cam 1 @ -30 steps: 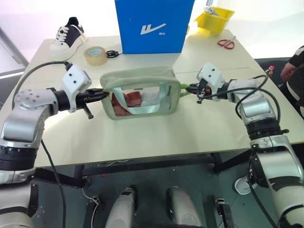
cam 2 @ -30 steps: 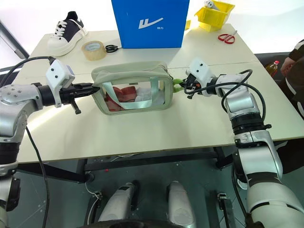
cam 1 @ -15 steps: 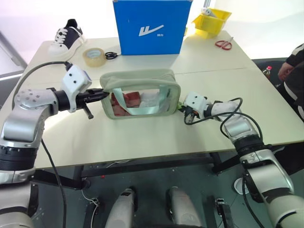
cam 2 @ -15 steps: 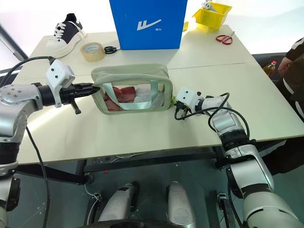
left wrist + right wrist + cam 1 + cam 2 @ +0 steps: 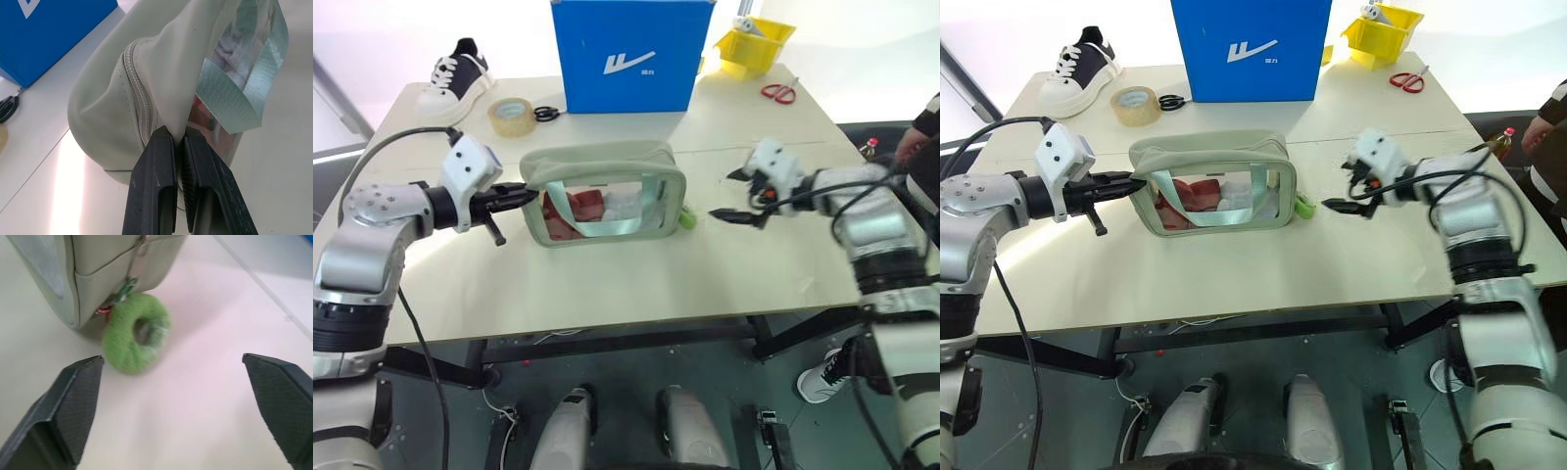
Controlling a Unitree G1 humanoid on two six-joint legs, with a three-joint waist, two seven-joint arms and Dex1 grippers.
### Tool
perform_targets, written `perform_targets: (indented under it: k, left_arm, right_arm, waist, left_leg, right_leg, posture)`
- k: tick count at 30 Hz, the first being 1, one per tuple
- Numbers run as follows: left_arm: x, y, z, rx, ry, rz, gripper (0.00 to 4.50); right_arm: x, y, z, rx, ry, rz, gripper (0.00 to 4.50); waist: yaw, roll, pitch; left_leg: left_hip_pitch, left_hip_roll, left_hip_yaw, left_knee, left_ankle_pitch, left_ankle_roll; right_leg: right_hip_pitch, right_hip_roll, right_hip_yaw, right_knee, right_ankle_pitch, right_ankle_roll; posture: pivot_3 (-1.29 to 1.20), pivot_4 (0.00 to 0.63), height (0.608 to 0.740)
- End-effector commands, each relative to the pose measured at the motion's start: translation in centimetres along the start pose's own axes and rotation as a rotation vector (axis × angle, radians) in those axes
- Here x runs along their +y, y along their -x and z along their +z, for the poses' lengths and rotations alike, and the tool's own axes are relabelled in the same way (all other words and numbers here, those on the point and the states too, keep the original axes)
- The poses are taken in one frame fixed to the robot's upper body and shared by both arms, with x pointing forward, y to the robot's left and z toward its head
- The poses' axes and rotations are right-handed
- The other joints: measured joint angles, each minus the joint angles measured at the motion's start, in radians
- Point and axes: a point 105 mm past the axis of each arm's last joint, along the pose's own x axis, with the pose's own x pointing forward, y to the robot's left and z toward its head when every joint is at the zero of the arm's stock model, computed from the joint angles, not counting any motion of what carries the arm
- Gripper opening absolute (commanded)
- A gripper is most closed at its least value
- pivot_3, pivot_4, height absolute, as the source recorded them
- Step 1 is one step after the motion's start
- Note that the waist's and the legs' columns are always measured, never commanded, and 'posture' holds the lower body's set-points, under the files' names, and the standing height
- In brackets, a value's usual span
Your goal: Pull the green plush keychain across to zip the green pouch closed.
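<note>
the left gripper (image 5: pixel 530 192) is closed on the left end of the green pouch (image 5: pixel 604 191), which stands upright in the middle of the table (image 5: pixel 607 284). the right gripper (image 5: pixel 734 194) has its fingers wide apart and holds nothing, near the pouch's right end. the green plush keychain (image 5: pixel 136 333) lies on the table, touching that end. behind stands a blue box (image 5: pixel 628 54).

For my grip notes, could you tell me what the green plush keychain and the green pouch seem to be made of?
Green plush keychain: fuzzy matte pile, likely plush fabric. Green pouch: smooth, matte sage cloth or faux leather, stitched seams, a zipper; its window looks like clear glossy plastic.
</note>
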Motion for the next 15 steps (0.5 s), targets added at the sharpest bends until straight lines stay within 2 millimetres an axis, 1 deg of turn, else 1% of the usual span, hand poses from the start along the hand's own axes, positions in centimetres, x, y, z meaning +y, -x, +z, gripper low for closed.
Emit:
perform_targets:
  k: [1,2,5,8,9,12,15]
  left_arm:
    - [1.0,0.8,1.6,-0.054,-0.018,0.026,0.78]
    - [1.1,1.0,1.8,-0.062,-0.005,0.023,1.07]
    - [1.7,1.8,2.2,-0.064,0.014,0.023,2.64]
    - [2.9,3.2,2.6,-0.068,0.054,0.052,4.24]
    - [3.3,4.1,2.6,-0.079,0.105,0.059,4.48]
    - [4.0,6.3,2.1,-0.089,0.189,0.097,4.48]
    - [3.6,7.2,0.9,-0.04,0.188,0.114,4.48]
  right_arm:
    - [0.5,2.3,2.9,-0.089,0.026,0.076,4.5]
    - [0.6,2.6,3.3,-0.106,0.017,0.084,4.5]
    - [1.2,2.7,4.4,-0.148,0.001,0.095,4.5]
    - [1.5,2.7,5.4,-0.192,-0.021,0.087,4.5]
    - [1.5,2.7,5.7,-0.208,-0.028,0.074,4.5]
    - [1.7,2.9,6.0,-0.245,-0.056,0.043,4.5]
    - [2.3,3.3,6.2,-0.266,-0.081,0.053,4.5]
  waist:
    - [0.0,0.0,0.0]
    - [-0.003,0.0,0.0]
    - [-0.007,0.0,0.0]
    - [-0.009,0.0,0.0]
    - [-0.008,0.0,0.0]
    - [-0.009,0.0,0.0]
    - [-0.009,0.0,0.0]
  left_leg:
    - [0.0,0.0,0.0,0.0,0.0,0.0]
    - [0.0,0.0,0.0,0.0,0.0,0.0]
    - [0.0,0.001,0.0,0.0,0.0,0.0]
    - [0.0,0.001,0.0,0.0,0.0,0.0]
    - [0.0,0.001,0.0,0.0,0.0,0.0]
    - [0.0,0.0,0.0,0.0,0.0,0.0]
    - [0.0,0.0,0.001,-0.001,-0.001,0.001]
  right_leg:
    - [0.0,0.0,0.0,0.0,0.0,0.0]
    - [0.0,0.0,0.0,0.0,0.0,0.0]
    - [0.0,0.0,0.0,0.0,0.0,0.0]
    - [0.0,0.0,0.0,0.0,0.0,0.0]
    - [-0.001,0.0,0.0,0.0,0.0,0.0]
    - [-0.001,-0.001,0.0,-0.001,0.0,0.0]
    - [0.0,-0.002,0.0,-0.001,-0.001,0.001]
  posture:
    - [0.0,0.15,0.74]
    - [0.0,0.15,0.74]
    - [0.0,0.15,0.74]
    - [0.0,0.15,0.74]
    - [0.0,0.15,0.74]
    - [0.0,0.15,0.74]
    - [0.0,0.15,0.74]
